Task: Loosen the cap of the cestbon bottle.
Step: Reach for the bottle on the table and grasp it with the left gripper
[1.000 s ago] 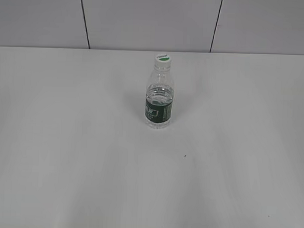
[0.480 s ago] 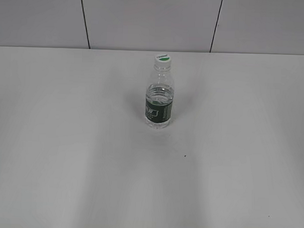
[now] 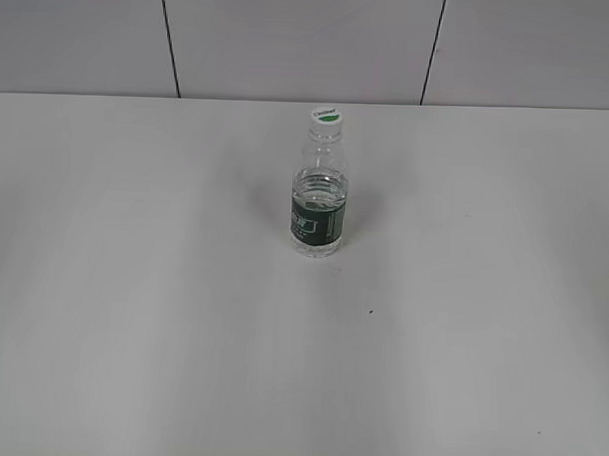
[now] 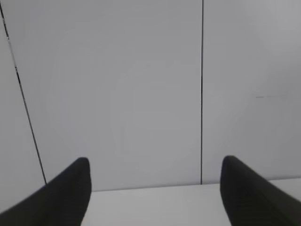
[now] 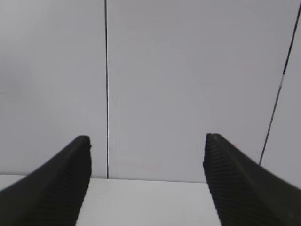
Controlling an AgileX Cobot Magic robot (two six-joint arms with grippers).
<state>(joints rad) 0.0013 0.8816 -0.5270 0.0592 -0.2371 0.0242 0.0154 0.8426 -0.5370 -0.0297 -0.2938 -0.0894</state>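
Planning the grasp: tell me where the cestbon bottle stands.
In the exterior view the cestbon bottle stands upright near the middle of the white table, toward its far edge, alone; neither wrist view shows it.

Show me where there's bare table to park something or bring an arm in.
Nearly everywhere. Only the cestbon bottle, cap on, stands upright mid-table, toward the back wall. Bare table runs left, right and in front of it to the near edge. Tightest strip: between bottle and wall. Left gripper and right gripper are open, facing the wall.

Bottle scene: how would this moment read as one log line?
bottle: upright on table, untouched | cap: on | left pincer: open, empty | right pincer: open, empty
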